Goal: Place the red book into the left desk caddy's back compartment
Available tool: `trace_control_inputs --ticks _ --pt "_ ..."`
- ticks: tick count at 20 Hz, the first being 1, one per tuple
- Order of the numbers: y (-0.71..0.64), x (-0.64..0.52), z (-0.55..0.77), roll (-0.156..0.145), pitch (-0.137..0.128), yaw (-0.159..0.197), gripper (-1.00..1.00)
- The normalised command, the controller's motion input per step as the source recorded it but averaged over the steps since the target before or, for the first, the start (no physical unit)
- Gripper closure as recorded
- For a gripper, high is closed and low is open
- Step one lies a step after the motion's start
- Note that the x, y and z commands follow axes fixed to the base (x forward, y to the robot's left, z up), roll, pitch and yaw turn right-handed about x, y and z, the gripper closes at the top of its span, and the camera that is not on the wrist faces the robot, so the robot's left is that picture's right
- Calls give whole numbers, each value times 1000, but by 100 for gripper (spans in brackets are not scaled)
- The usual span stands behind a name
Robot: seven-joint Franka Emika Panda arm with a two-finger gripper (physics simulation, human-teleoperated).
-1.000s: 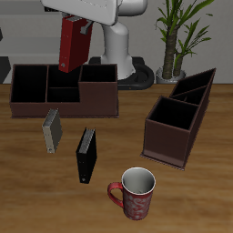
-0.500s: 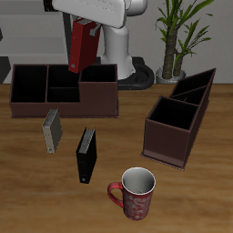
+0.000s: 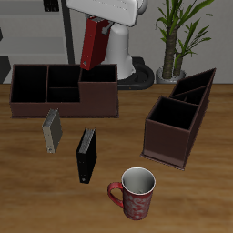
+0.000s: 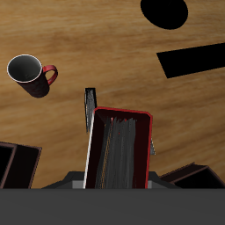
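The red book [image 3: 93, 45] hangs tilted high above the table, over the long wide caddy [image 3: 64, 89], with my gripper [image 3: 97, 24] shut on its top end. In the wrist view the red book [image 4: 120, 151] fills the space between my fingers, its page edges showing. The left desk caddy [image 3: 179, 116] stands apart, nearer the plant. Its back compartment [image 3: 197, 88] is the sloped section at the far end, open on top, and its tall square section [image 3: 170, 115] lies nearer the table's front edge.
A grey book [image 3: 52, 130] and a black book [image 3: 85, 153] stand upright in front of the long caddy. A red mug [image 3: 135, 194] sits near the front edge. A potted plant [image 3: 178, 36] stands behind the left desk caddy. The robot base [image 3: 116, 50] is behind the book.
My gripper has carried the red book sideways toward the left desk caddy and slightly higher. Everything on the table has stayed in place.
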Motion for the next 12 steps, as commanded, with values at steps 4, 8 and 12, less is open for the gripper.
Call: trace_control_inputs --ticks 4,8,12 --pt "102 -60 -109 13 19 -12 100" --pt "191 -131 -52 18 11 -12 100" --pt "148 -234 41 29 -16 -65 100"
